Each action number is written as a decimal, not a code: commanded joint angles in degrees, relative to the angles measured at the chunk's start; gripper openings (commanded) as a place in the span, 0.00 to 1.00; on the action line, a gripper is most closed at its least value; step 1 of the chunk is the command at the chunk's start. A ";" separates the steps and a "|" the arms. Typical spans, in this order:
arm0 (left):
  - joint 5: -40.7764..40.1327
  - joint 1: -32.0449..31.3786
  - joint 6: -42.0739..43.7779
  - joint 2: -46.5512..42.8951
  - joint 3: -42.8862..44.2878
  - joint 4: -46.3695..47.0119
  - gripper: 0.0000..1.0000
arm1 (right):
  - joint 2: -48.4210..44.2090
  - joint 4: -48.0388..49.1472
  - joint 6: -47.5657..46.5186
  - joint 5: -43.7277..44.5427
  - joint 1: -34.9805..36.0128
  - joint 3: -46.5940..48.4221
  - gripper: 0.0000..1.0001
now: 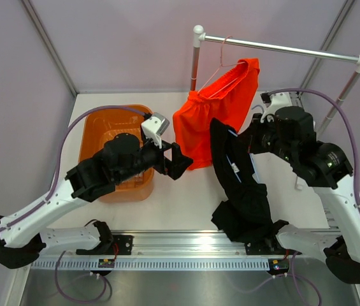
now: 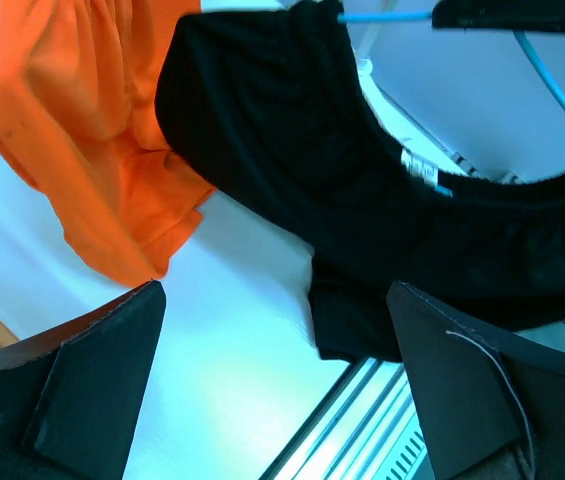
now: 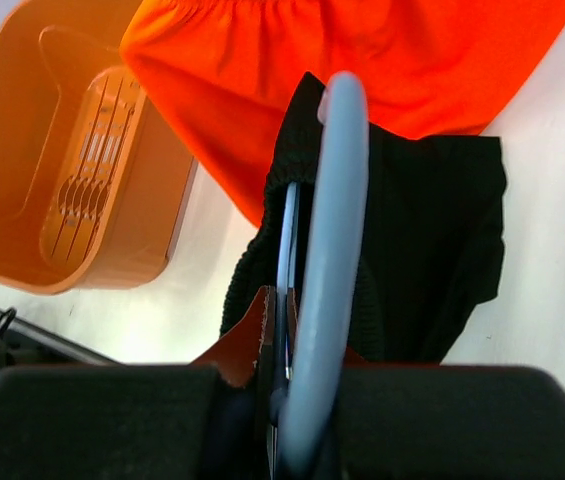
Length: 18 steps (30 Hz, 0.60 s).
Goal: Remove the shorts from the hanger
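The orange-red shorts hang on a pink wire hanger from the rack rod. The black shorts hang on a blue hanger, their lower end draped on the table near the front rail. My right gripper is shut on the blue hanger's hook and holds it up beside the orange shorts. My left gripper is open and empty, just left of the black shorts and below the orange pair. In the left wrist view its gap faces bare table, with the black shorts and orange shorts beyond.
An orange plastic basket stands on the table at the left, under my left arm; it also shows in the right wrist view. The white clothes rack stands at the back right. A metal rail runs along the near edge.
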 commanded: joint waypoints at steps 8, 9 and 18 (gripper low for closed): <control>-15.43 -6.68 -0.51 12.15 11.30 2.68 0.99 | 0.57 2.13 3.53 8.75 10.70 -0.81 0.00; -17.53 -7.29 -0.33 13.13 11.66 2.77 0.99 | 0.40 2.13 3.71 9.11 11.23 -1.16 0.00; -20.19 -8.88 -0.77 21.84 17.63 2.16 0.98 | 1.45 0.73 5.20 12.45 15.80 0.68 0.00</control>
